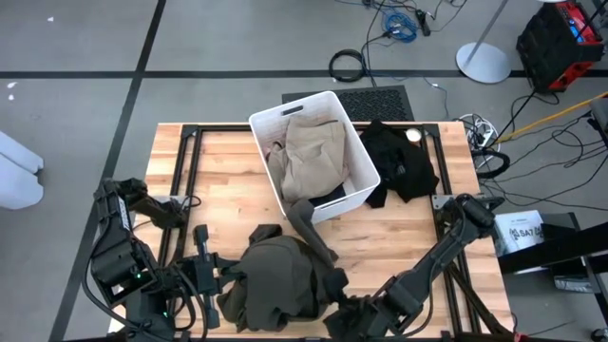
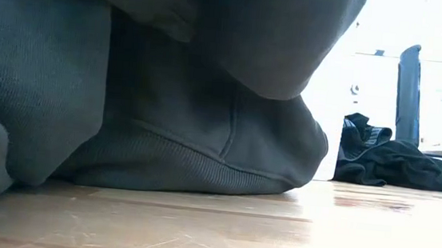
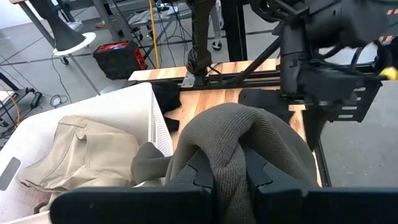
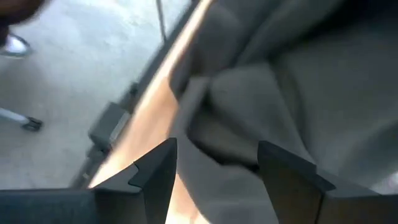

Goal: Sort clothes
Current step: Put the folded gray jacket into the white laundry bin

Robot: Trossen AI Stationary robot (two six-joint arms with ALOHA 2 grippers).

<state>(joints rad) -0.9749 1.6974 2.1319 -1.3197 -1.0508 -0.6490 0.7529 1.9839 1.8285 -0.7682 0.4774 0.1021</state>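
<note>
Knitwear first: the large dark olive ribbed-knit garment [image 1: 280, 280] lies heaped at the near edge of the wooden counter [image 1: 228, 180], and I judge it heavy, thick and floppy, likely to drag and sag rather than lift clean. My left claw [image 3: 227, 177] is clenched on a raised fold of it; in the left wrist view the cloth humps up between the fingers. My right claw [image 4: 214, 165] hangs over the same heap at its right side with its fingers spread, grasping nothing that I can see. I would take hold on a bunched ridge or the ribbed hem, not on a flat panel, which would slip.

One olive sleeve trails up against the white rectangular plastic bin [image 1: 269, 121] at mid-counter, which holds a khaki tan garment [image 1: 313, 152]; dark cloth shows at its near corner. The bin wall is the edge to clear, and a lifted sleeve may catch it. Farther right, a black garment [image 1: 399, 161] lies crumpled near the far right corner. Open room is the bare wood left of the bin.
</note>
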